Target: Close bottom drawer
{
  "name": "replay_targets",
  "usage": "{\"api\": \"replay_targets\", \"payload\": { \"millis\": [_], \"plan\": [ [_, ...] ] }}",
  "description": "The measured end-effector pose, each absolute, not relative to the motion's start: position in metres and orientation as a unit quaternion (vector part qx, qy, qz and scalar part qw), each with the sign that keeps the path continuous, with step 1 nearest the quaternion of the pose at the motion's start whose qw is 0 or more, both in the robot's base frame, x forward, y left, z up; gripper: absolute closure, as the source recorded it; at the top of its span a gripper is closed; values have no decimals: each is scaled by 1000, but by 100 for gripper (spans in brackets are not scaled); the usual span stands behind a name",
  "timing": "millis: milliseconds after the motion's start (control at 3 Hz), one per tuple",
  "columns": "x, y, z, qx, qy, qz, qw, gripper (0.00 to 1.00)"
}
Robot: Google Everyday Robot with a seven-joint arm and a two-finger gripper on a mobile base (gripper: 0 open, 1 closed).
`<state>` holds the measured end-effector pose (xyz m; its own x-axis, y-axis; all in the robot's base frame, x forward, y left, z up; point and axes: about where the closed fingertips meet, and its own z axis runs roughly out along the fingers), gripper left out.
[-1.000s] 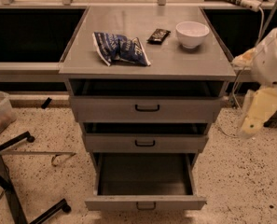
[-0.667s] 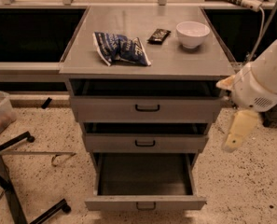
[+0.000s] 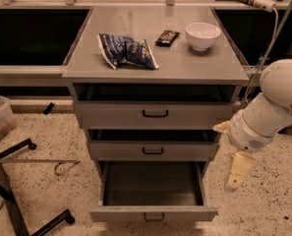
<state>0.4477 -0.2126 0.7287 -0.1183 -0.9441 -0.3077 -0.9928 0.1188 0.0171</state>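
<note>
While the bottom drawer (image 3: 121,214) is pulled far out of the cabinet, with its dark tray (image 3: 153,183) laid bare and its loop handle (image 3: 154,216) turned toward the camera, the gripper (image 3: 235,173) is held in the air off the cabinet's right side, pointed downward, level with that drawer's opening and apart from it. Its jaws are parted. The middle drawer (image 3: 116,150) and top drawer (image 3: 116,114) are seen slightly open. On the surface (image 3: 185,65) a blue snack bag (image 3: 127,50), a dark bar (image 3: 167,37) and a white bowl (image 3: 202,35) are set.
</note>
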Motion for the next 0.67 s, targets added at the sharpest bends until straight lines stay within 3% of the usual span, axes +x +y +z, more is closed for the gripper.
{"api": "replay_targets", "payload": {
  "millis": [667],
  "plan": [
    [442,-209,715,-661,732,121,111,0]
  ]
}}
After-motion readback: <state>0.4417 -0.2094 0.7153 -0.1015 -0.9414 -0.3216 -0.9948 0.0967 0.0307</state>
